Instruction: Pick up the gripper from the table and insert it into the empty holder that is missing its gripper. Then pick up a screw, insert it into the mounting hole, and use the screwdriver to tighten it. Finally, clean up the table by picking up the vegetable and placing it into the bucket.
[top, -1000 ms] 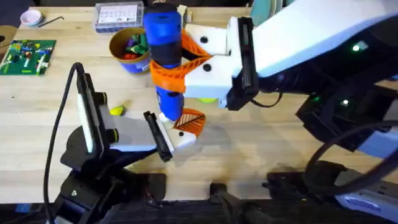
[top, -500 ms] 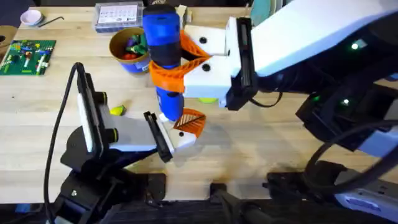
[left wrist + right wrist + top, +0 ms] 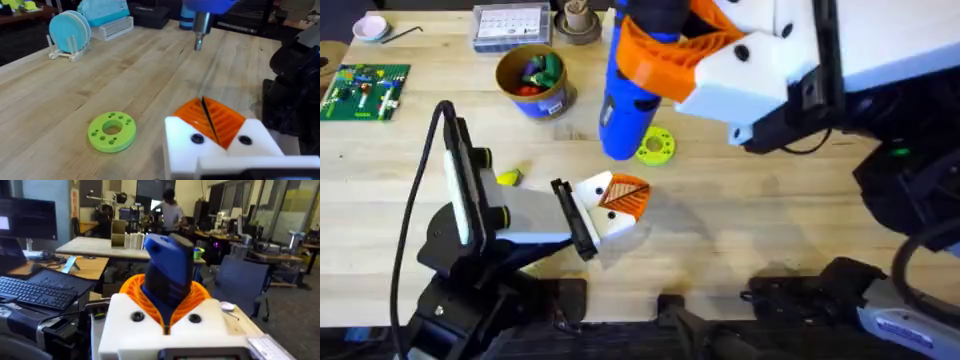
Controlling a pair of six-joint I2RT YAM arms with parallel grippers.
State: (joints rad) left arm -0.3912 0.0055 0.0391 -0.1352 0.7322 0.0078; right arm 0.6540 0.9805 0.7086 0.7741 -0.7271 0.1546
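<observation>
Nearest the front edge of the pale wooden worktop [image 3: 740, 230], the left gripper [image 3: 618, 205] lies low with its two white finger blocks and orange ribbed pads [image 3: 212, 117] pressed together, clenched with only a thin dark seam between them and nothing visible in the seam; the tips point toward the middle of the worktop. Just beyond those tips lies a bright green ring-shaped plastic disc with holes [image 3: 655, 146], flat on the wood. A small yellow-green rounded toy vegetable [image 3: 508, 177] rests beside the left arm, toward the left edge.

Farther in, the right gripper [image 3: 665, 50] is raised above the worktop, its orange pads clamped around the dark middle of the blue pen-shaped electric screwdriver [image 3: 628, 105]. The tool hangs nearly upright, slightly tilted, and in the left wrist view its thin metal tip [image 3: 198, 42] is clear of the wood, above and beyond the left pads.

Against the frame half a second earlier, the right arm has lifted and swung toward the right edge: the screwdriver's lower end, then close over the left fingertips, now sits farther back, and the green disc it half hid is in full sight. The left gripper has not moved.

Near the far edge stands the round tan-yellow bucket with a blue base [image 3: 532, 80], colourful toy pieces inside.
</observation>
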